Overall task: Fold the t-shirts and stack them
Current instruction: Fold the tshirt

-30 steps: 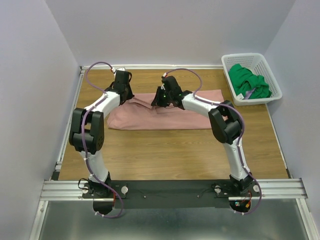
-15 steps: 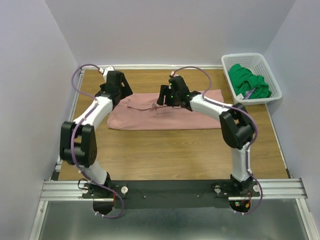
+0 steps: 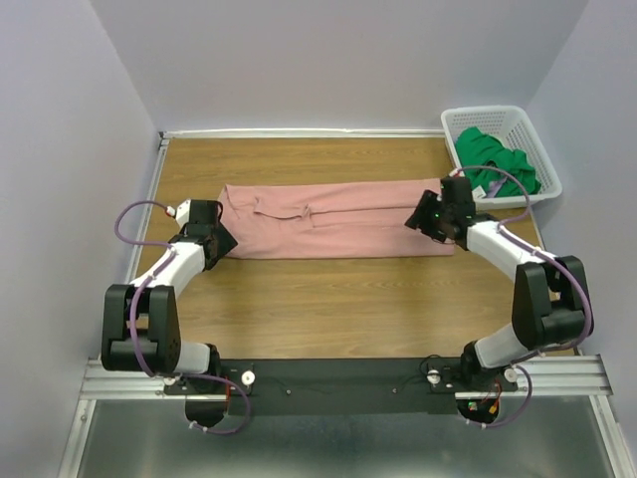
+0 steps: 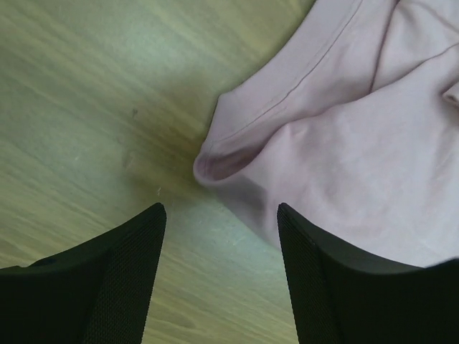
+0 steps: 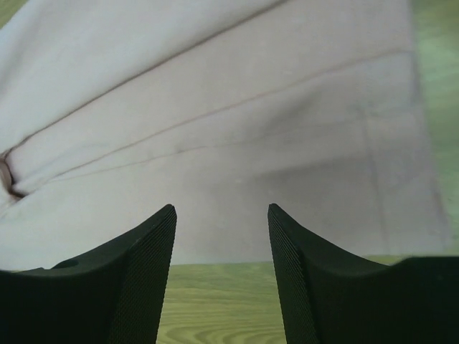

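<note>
From above, the dusty-pink t-shirt (image 3: 333,219) lies as one long, flat band across the middle of the table (image 3: 328,294). A second ago it was bunched near its far edge, with both arms working over it. Both have since swung outward: the left pincer (image 3: 221,239) to the band's near-left corner, the right pincer (image 3: 426,217) to its right end. The green t-shirt (image 3: 498,169) sits heaped in the white basket (image 3: 498,112), untouched.

In the left wrist view, the fingers stand wide apart and hold nothing. The rounded corner of the pink cloth lies just ahead of them on the wood.

In the right wrist view, that pincer also gapes empty, over the near hem.

The lengthwise fold looks finished, and a crosswise fold from the ends probably comes next.
</note>
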You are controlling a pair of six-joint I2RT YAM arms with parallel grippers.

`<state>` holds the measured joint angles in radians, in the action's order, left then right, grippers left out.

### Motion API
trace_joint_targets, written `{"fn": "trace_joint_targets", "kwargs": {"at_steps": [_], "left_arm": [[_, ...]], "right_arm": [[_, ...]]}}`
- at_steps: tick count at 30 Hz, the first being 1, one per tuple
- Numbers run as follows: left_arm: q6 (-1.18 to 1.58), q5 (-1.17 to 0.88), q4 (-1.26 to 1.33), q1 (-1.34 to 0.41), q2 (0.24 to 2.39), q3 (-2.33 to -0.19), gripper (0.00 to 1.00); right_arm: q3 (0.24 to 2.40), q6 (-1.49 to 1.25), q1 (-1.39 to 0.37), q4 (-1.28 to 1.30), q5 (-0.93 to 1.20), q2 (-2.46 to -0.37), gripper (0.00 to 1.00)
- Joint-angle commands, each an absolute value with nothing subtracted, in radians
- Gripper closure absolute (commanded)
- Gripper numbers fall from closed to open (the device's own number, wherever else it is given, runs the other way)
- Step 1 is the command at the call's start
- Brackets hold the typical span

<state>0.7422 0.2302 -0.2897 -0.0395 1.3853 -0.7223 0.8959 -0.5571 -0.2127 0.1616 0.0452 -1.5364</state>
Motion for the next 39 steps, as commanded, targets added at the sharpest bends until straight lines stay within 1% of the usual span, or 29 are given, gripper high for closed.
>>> {"fn": "trace_joint_targets", "kwargs": {"at_steps": [1,4,7,8,9,10,12,13,16,19,23,24,26,27,28,30,31,32,33,34,35,37,39], "left_arm": [[0.792,0.212,-0.258,-0.031,1.377,-0.703,0.31],[0.799,0.210,-0.244,-0.028,1.408,-0.696,0.34],[0.808,0.207,-0.236,-0.018,1.445,-0.689,0.42],[0.818,0.204,-0.236,-0.015,1.454,-0.686,0.48],[0.819,0.199,-0.235,-0.008,1.457,-0.678,0.52],[0.821,0.202,-0.236,-0.008,1.462,-0.677,0.60],[0.825,0.203,-0.244,0.023,1.462,-0.664,0.69],[0.825,0.202,-0.244,0.029,1.459,-0.658,0.76],[0.825,0.201,-0.258,0.064,1.445,-0.643,0.82],[0.830,0.192,-0.281,0.093,1.422,-0.626,0.83],[0.834,0.187,-0.307,0.132,1.312,-0.600,0.83],[0.828,0.186,-0.324,0.132,1.292,-0.601,0.82],[0.810,0.180,-0.340,0.132,1.234,-0.609,0.69],[0.802,0.176,-0.357,0.130,1.215,-0.621,0.61],[0.790,0.175,-0.365,0.130,1.171,-0.627,0.44],[0.778,0.173,-0.379,0.129,1.132,-0.641,0.31],[0.772,0.169,-0.391,0.129,1.096,-0.659,0.22],[0.764,0.164,-0.397,0.126,1.083,-0.667,0.18],[0.761,0.157,-0.409,0.117,1.071,-0.690,0.16],[0.761,0.150,-0.414,0.107,1.059,-0.699,0.15],[0.761,0.146,-0.416,0.094,1.040,-0.709,0.14],[0.773,0.134,-0.414,0.060,1.034,-0.735,0.15],[0.781,0.138,-0.402,0.003,1.048,-0.753,0.20]], "right_arm": [[0.828,-0.586,-0.115,0.170,0.126,-1.485,0.40],[0.793,-0.614,-0.051,0.170,0.141,-1.496,0.41],[0.769,-0.629,-0.005,0.169,0.146,-1.529,0.42],[0.761,-0.635,-0.005,0.169,0.144,-1.535,0.42],[0.753,-0.641,0.039,0.167,0.137,-1.543,0.43],[0.744,-0.653,0.052,0.167,0.133,-1.554,0.45],[0.720,-0.669,0.086,0.169,0.138,-1.562,0.48],[0.713,-0.673,0.092,0.170,0.138,-1.563,0.48],[0.683,-0.687,0.097,0.179,0.137,-1.554,0.50],[0.680,-0.696,0.097,0.250,0.120,-1.536,0.51],[0.664,-0.666,0.097,0.323,0.104,-1.458,0.51],[0.663,-0.658,0.097,0.333,0.106,-1.418,0.50],[0.669,-0.631,0.089,0.345,0.120,-1.372,0.49],[0.676,-0.615,0.080,0.348,0.127,-1.333,0.46],[0.704,-0.606,0.066,0.350,0.130,-1.318,0.45],[0.745,-0.585,0.002,0.345,0.132,-1.299,0.40],[0.770,-0.551,-0.053,0.341,0.129,-1.302,0.35],[0.825,-0.525,-0.096,0.333,0.129,-1.314,0.32],[0.854,-0.479,-0.185,0.321,0.117,-1.330,0.26],[0.883,-0.454,-0.228,0.319,0.106,-1.350,0.23],[0.952,-0.428,-0.311,0.315,0.097,-1.408,0.20],[1.023,-0.356,-0.383,0.316,0.057,-1.475,0.15],[1.090,-0.316,-0.469,0.310,0.041,-1.570,0.12]]}}
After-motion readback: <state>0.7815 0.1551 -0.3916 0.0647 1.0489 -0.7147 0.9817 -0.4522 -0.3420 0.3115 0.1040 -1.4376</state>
